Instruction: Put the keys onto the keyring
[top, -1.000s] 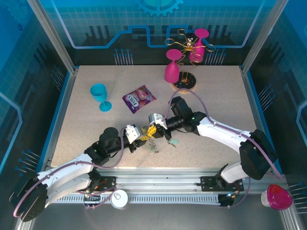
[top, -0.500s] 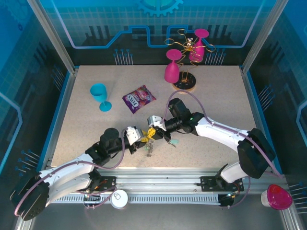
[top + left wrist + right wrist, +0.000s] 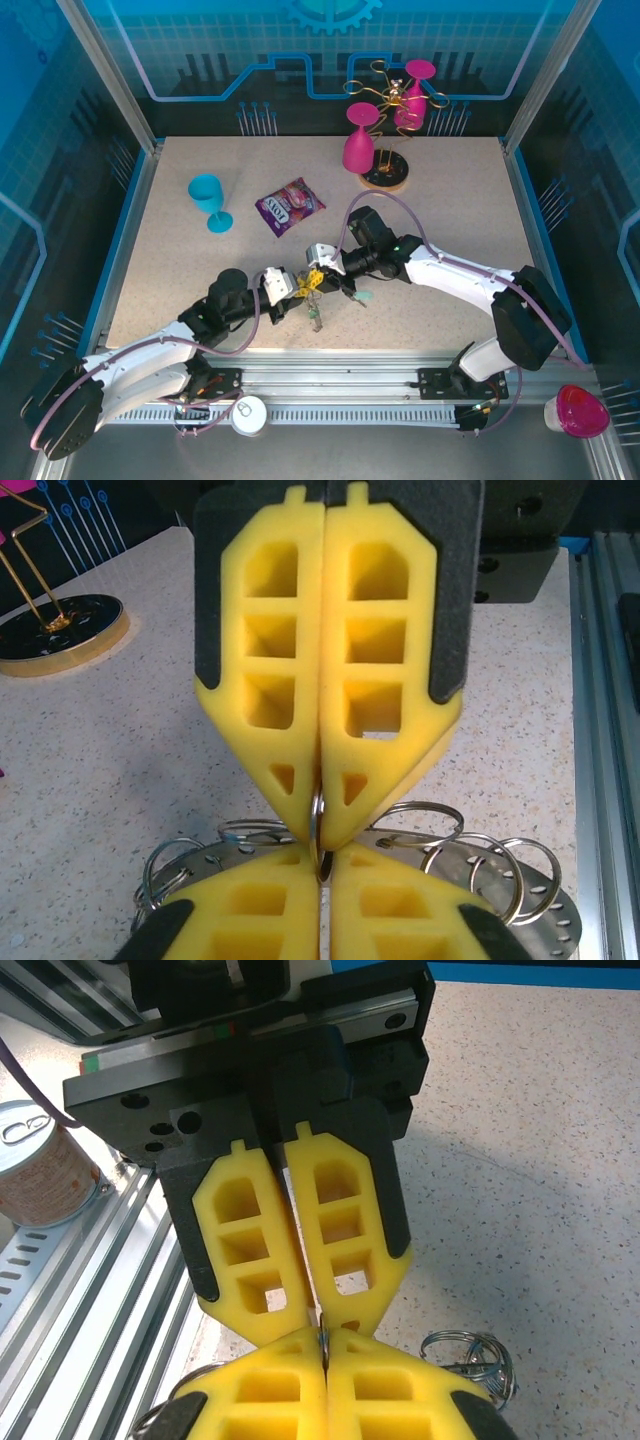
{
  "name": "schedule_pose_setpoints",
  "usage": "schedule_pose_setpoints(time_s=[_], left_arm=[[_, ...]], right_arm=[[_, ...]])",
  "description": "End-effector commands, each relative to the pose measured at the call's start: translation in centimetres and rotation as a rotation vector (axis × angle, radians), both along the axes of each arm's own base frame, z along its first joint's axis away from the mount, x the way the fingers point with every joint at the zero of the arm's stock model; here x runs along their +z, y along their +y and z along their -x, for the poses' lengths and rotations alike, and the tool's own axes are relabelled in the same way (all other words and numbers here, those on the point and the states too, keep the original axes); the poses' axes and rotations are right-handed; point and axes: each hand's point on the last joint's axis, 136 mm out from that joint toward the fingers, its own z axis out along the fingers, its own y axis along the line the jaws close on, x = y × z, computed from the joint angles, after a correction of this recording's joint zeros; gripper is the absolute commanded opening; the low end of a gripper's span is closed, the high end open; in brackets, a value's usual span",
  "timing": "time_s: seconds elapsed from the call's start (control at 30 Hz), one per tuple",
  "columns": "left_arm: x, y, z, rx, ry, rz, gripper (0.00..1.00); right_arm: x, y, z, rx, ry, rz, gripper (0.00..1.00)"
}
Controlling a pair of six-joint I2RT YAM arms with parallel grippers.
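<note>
Both grippers shut on the keyring (image 3: pixel 505 875)
Near the table's (image 3: pixel 450 210) front edge, our left gripper (image 3: pixel 321 860) and right gripper (image 3: pixel 320 836) pinch one wire loop (image 3: pixel 317 815) tip to tip; next, we reckon, a key (image 3: pixel 364 296) needs threading

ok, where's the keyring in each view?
Top external: keyring low centre, where the two arms meet.
Left wrist: keyring along the bottom edge, wire loops fanning left and right.
Right wrist: keyring bottom right, loops over the table.
Shared landmark: yellow left gripper and right gripper, tip to tip, both shut on it.
</note>
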Motion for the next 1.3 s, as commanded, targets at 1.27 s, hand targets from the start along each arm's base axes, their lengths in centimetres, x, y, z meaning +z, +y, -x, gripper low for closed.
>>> schedule_pose_setpoints(time_s=[1.27], left_arm=[[1.3,-0.7,0.0,-0.037,0.031,-0.167,0.0]], right_arm=[[0.1,-0.5,-0.4,-0.056,-0.154,0.085,0.3]])
